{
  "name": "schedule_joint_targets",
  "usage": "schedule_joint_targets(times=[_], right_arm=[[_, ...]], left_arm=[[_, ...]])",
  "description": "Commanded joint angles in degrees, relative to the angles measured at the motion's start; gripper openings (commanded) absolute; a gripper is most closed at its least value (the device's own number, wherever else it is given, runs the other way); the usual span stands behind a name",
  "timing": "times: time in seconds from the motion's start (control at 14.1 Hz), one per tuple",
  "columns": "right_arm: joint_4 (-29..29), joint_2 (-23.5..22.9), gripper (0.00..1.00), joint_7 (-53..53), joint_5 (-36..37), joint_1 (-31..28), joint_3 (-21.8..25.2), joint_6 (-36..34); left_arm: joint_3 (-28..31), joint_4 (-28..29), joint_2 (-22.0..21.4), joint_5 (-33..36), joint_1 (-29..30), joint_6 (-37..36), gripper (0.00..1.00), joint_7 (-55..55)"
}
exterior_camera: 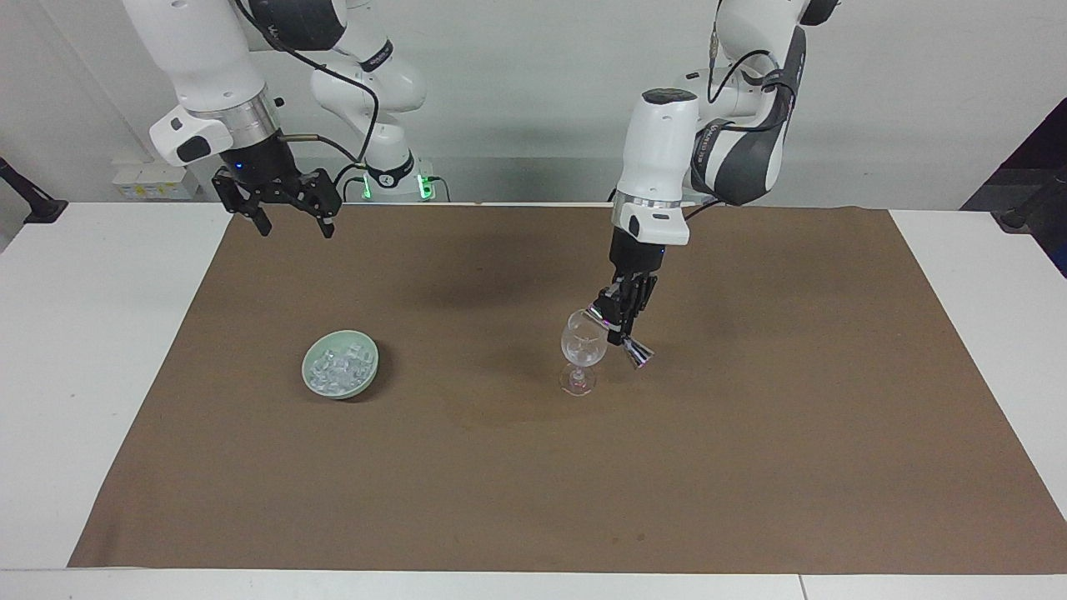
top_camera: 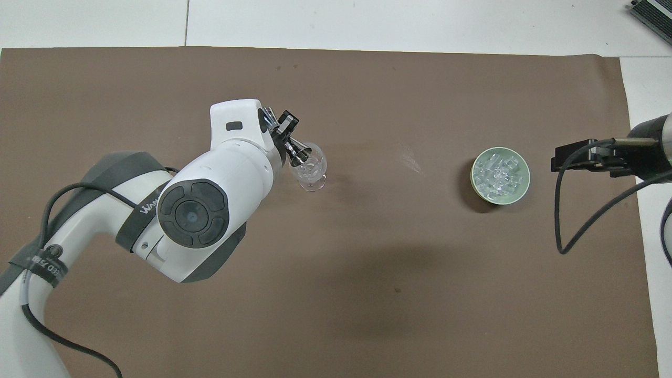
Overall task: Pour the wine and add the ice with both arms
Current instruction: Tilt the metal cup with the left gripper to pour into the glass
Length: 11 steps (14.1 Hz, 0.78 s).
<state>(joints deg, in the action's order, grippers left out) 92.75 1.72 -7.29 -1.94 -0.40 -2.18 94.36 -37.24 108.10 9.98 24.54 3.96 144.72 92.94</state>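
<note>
A clear stemmed wine glass (exterior_camera: 583, 346) (top_camera: 311, 169) stands upright near the middle of the brown mat. My left gripper (exterior_camera: 621, 322) (top_camera: 286, 131) is shut on a silver double-ended jigger (exterior_camera: 631, 348) (top_camera: 297, 149). The jigger is tilted, one end at the glass's rim. I cannot make out any wine in the jigger or the glass. The ice (exterior_camera: 340, 365) (top_camera: 500, 173) fills a pale green bowl (exterior_camera: 305, 368) (top_camera: 474, 181) toward the right arm's end. My right gripper (exterior_camera: 296, 227) (top_camera: 572, 157) hangs open and holds nothing, over the mat near its right edge.
The brown mat (exterior_camera: 750, 467) (top_camera: 367, 294) covers most of the white table (exterior_camera: 83, 375). A black cable (top_camera: 577, 226) loops from the right wrist. Only the glass and the bowl stand on the mat.
</note>
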Motion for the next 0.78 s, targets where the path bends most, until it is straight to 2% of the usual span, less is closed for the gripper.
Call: schedule_joint_targets(times=[0.0, 0.28, 0.71], right_arm=[[-0.2, -0.2, 1.0, 1.5, -1.2, -0.7, -0.1, 0.0], [-0.3, -0.2, 1.0, 1.5, -1.2, -0.7, -0.1, 0.0], [-0.3, -0.2, 1.0, 1.5, -1.2, -0.7, -0.1, 0.0]], left_arm=[[0.0, -1.8, 0.8, 3.1, -0.5, -1.8, 0.0, 1.1], [-1.2, -1.9, 0.7, 3.3, -0.4, -1.9, 0.0, 1.6], [-1.6, -2.5, 0.8, 8.4, 0.0, -2.3, 0.0, 2.3]])
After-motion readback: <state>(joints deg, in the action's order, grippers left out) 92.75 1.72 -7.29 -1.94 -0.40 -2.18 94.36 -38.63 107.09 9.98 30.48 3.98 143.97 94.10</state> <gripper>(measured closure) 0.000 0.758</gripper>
